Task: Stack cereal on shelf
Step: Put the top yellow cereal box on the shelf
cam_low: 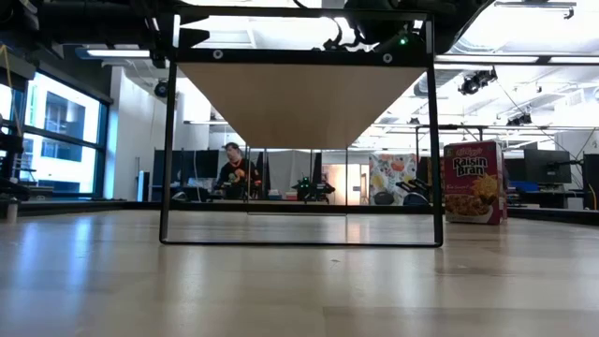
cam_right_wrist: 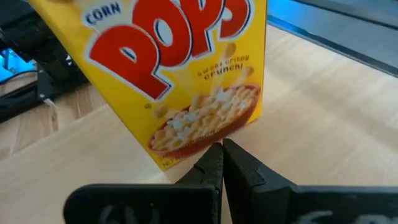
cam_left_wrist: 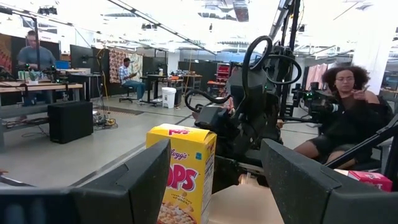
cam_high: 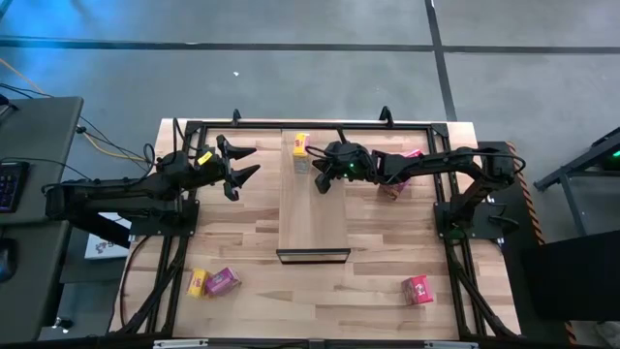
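A yellow Corn Pops cereal box [cam_high: 301, 151] stands upright on the far end of the light-wood shelf [cam_high: 312, 218]. My right gripper [cam_high: 321, 181] is shut, just right of the box, which fills the right wrist view [cam_right_wrist: 180, 68]. My left gripper [cam_high: 244, 163] hovers open to the left of the shelf, facing the box [cam_left_wrist: 180, 177]. A pink box [cam_high: 402, 173] lies under my right arm. On the table's near side lie a yellow box [cam_high: 199, 282], a pink box [cam_high: 224, 281] and a red box [cam_high: 418, 289]. My right gripper [cam_right_wrist: 222, 165] points its shut fingertips at the lower edge [cam_right_wrist: 186, 155] of the yellow box's printed face, coming slanted downward from the table's right. I cannot tell whether they touch it. The box stands on the shelf.
The black metal frame [cam_high: 184, 131] rings the table and carries the shelf, seen from below in the low view [cam_low: 299, 103]. A Raisin Bran box [cam_low: 474, 183] stands on the tabletop. People sit in the room beyond the table.
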`<action>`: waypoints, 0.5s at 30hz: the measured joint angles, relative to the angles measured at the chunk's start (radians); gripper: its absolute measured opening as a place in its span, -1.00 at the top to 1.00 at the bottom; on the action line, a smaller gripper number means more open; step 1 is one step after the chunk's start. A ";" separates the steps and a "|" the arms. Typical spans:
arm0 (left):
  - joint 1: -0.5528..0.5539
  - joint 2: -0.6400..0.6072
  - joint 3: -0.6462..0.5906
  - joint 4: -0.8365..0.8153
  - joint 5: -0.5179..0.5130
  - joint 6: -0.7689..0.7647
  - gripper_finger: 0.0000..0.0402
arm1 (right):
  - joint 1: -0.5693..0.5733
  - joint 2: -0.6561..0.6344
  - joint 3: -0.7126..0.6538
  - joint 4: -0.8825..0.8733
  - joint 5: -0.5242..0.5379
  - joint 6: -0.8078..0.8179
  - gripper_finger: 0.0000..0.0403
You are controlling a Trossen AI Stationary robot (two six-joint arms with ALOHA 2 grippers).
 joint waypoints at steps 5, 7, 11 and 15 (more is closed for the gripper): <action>0.000 0.000 0.000 0.000 0.000 0.000 -0.20 | 0.000 0.001 0.000 0.007 0.000 0.001 1.00; 0.000 0.000 0.000 0.000 0.000 0.000 -0.20 | 0.001 0.008 0.000 0.016 -0.001 0.003 1.00; 0.000 0.000 0.000 0.000 0.000 0.000 -0.20 | 0.002 0.030 0.000 0.039 0.018 0.002 1.00; 0.000 0.000 0.000 0.001 0.000 0.000 -0.20 | -0.001 0.047 0.000 0.089 0.026 0.001 1.00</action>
